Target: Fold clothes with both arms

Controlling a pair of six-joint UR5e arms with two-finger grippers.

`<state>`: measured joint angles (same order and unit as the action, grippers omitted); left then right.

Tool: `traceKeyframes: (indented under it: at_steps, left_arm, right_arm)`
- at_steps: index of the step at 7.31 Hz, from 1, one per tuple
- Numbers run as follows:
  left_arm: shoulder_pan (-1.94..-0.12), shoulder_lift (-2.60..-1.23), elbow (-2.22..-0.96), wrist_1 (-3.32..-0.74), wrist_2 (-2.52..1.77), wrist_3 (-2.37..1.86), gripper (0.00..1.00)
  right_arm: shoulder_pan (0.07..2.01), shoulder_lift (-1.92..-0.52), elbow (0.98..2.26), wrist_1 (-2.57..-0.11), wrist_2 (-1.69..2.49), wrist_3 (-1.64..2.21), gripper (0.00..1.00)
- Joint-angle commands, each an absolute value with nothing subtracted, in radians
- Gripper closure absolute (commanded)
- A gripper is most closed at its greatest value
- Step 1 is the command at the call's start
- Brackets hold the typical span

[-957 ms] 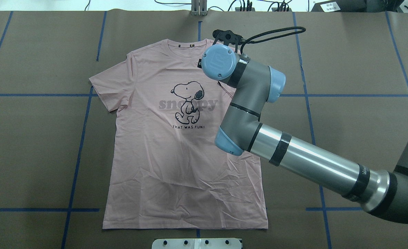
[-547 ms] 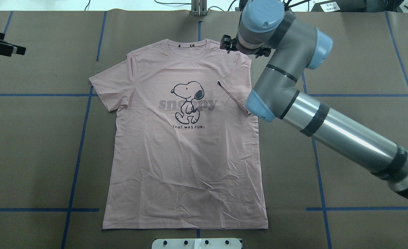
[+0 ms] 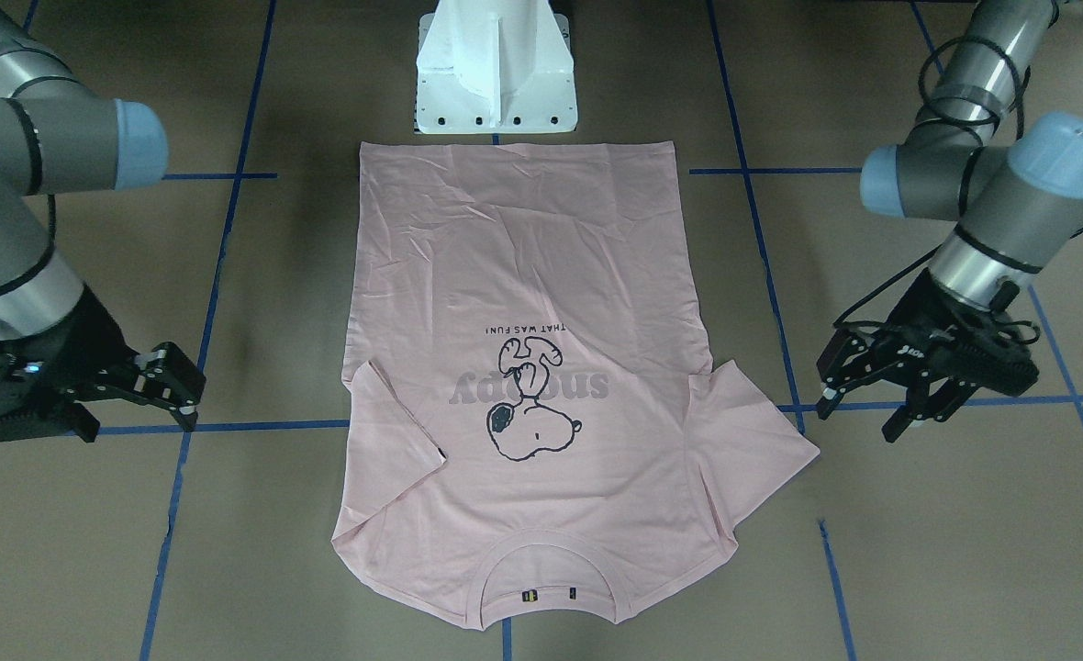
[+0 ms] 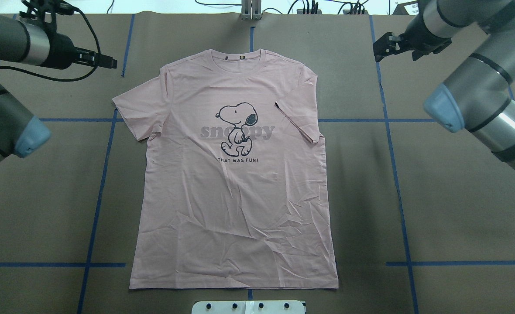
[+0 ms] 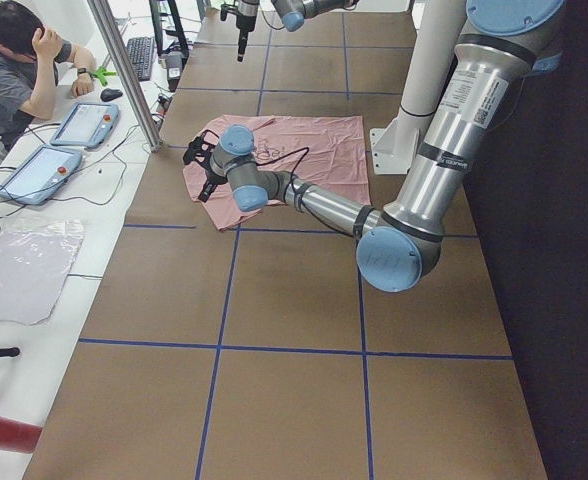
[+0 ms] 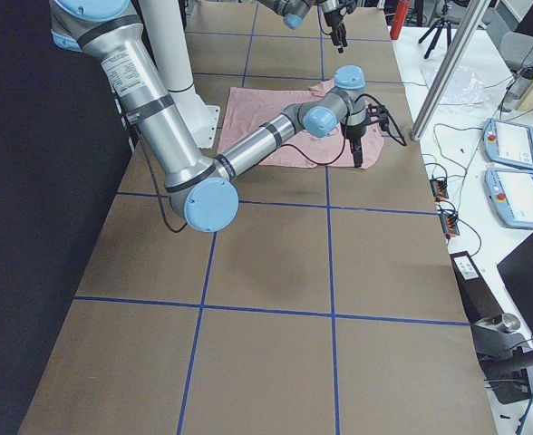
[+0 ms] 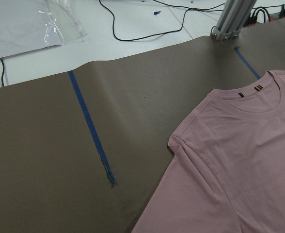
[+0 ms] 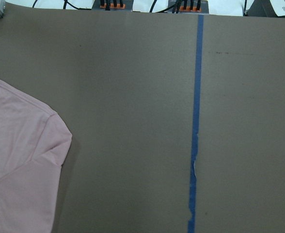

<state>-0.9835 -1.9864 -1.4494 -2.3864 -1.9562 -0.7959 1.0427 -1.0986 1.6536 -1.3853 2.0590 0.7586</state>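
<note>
The pale pink T-shirt (image 4: 235,205) lies flat, print up, in the middle of the table, collar toward the far edge. Its sleeve (image 4: 299,115) on the robot's right is folded in over the body; the other sleeve (image 4: 133,109) lies spread out. My right gripper (image 4: 382,48) is open and empty above bare table, right of the shirt's shoulder; it is at the left of the front view (image 3: 195,399). My left gripper (image 4: 109,63) is open and empty, left of the spread sleeve, and at the right of the front view (image 3: 858,420). The wrist views show only shirt edges (image 7: 229,160) (image 8: 21,145), no fingers.
The white pedestal (image 3: 496,64) stands at the shirt's hem. Blue tape lines (image 4: 98,196) cross the brown table cover. An aluminium post (image 4: 251,11) and cables sit at the far edge. An operator (image 5: 19,70) with tablets sits beyond that edge.
My right arm has swung off the shirt's shoulder, up and to the right, leaving that sleeve folded in. My left arm has come into view at the upper left.
</note>
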Motion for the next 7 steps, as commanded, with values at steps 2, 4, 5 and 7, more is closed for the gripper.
traceKeyframes:
  at_steps: [2, 4, 5, 7]
  left_arm:
    - [-0.907, -2.042, -1.321, -2.399, -1.795, -0.861, 0.33]
    - [-0.864, -2.04, -1.293, -2.401, -1.743, -0.861, 0.35]
    - [-0.856, -2.039, -1.255, -2.433, -1.741, -0.861, 0.37]
    - [-0.854, -2.031, -1.189, -2.511, -1.741, -0.859, 0.37]
  right_arm:
    - [1.066, -1.17, 1.678, -1.322, 2.086, 0.729, 0.0]
    - [1.066, -1.172, 1.678, -1.322, 2.085, 0.729, 0.0]
    - [1.066, -1.172, 1.678, -1.322, 2.085, 0.729, 0.0]
    - [1.066, -1.172, 1.678, -1.322, 2.082, 0.73, 0.0]
